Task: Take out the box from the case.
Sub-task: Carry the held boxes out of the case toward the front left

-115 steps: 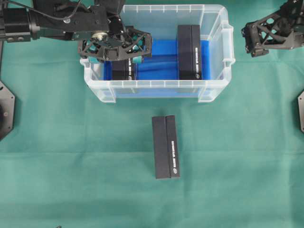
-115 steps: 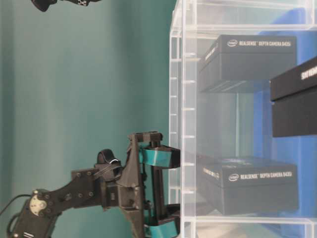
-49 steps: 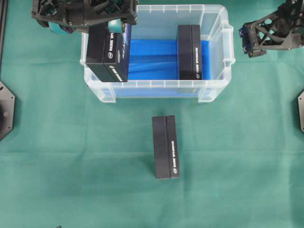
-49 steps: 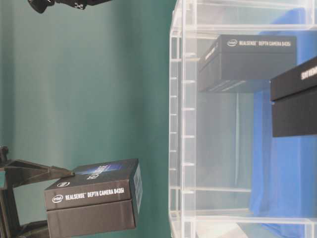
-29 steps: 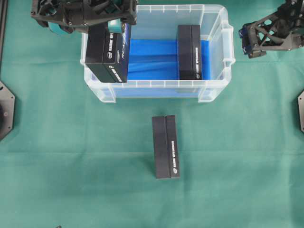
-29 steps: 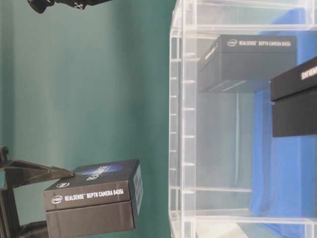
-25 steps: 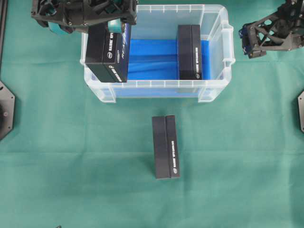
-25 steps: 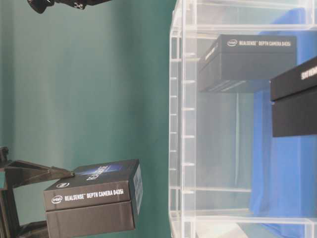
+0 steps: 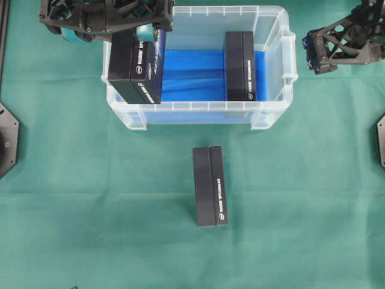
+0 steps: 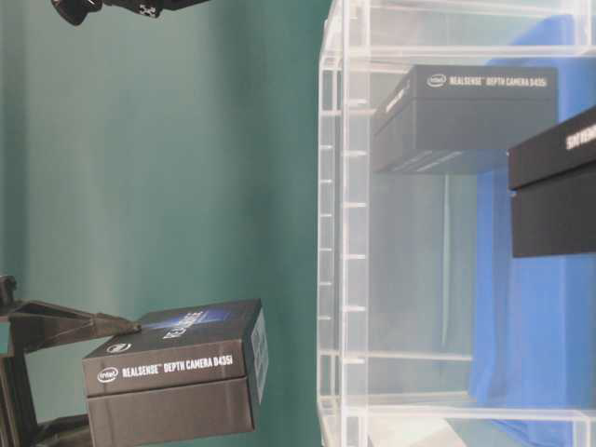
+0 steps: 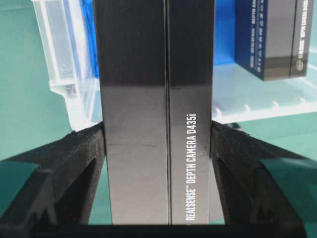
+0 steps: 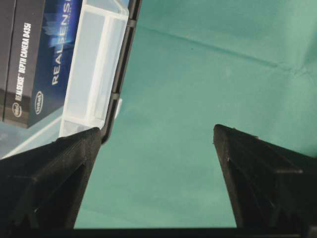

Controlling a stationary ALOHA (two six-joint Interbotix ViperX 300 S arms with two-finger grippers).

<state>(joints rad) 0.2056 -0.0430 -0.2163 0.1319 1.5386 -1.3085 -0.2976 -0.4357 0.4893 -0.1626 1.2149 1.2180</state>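
Green cloth covering the whole table, lying smooth under everything.

Nearest the front edge in the overhead view, lying flat on the cloth: one black box, well apart from the case behind it.

Farther back, standing on the cloth: the clear case, blue sheet lining its floor, a second box resting inside toward the right end.

Hanging over the case's left end: the held box, clamped between the fingers of the left gripper. From overhead, overlapping the rim and looking almost inside; from the table-level view, being carried clear of the case wall, in the air, tilted slightly, with the printed label readable. That table-level picture appearing turned on its side.

Showing only in the left wrist view: both pads pressing flat on the held box's long sides.

At the far right, past the case's end: right gripper hovering over bare cloth. Confirming in the right wrist view: fingers spread wide apart, gripping nothing, case corner just beside.
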